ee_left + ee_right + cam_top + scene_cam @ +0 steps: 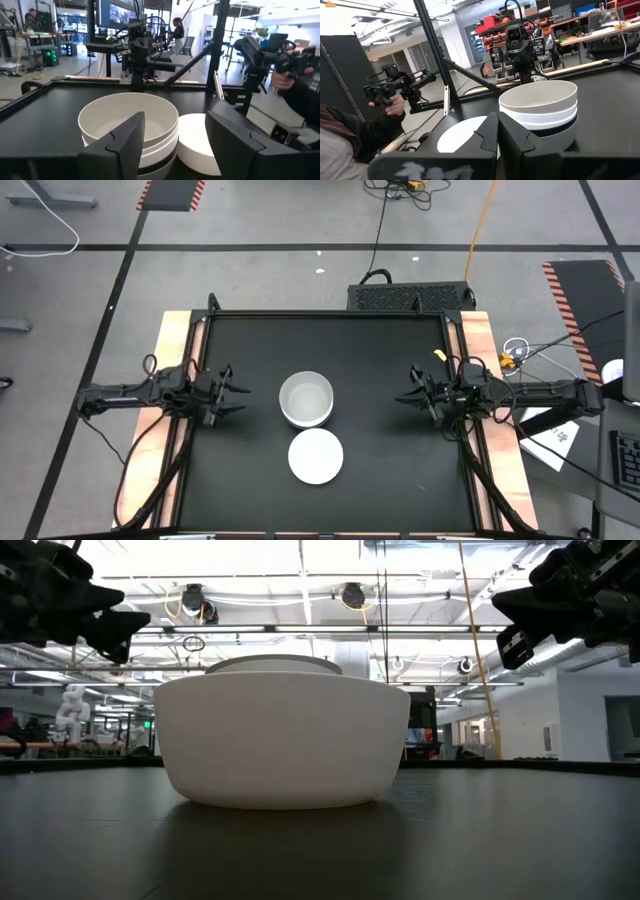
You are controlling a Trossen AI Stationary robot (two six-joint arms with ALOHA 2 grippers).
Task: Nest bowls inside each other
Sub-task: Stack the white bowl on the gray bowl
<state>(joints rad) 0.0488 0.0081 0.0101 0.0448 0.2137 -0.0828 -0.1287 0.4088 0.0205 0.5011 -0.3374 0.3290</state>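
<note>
A stack of nested bowls [306,399], white on top, stands at the middle of the black table [380,470]. Just nearer the front edge, a single white bowl [316,456] rests on the table; from above it looks like a plain white disc. In the low view this bowl [282,740] fills the foreground and only the stack's top [275,664] shows behind it. My left gripper [235,395] hovers open to the left of the stack, pointing level at it. My right gripper [405,395] hovers shut on the right, also pointing at the stack [540,107].
A black metal frame [330,314] borders the table, with wooden strips along both sides. A person's hand [282,80] holds a dark handle device beyond the near edge, and is also visible in the right wrist view [395,102]. Bare table lies on the far side of the stack.
</note>
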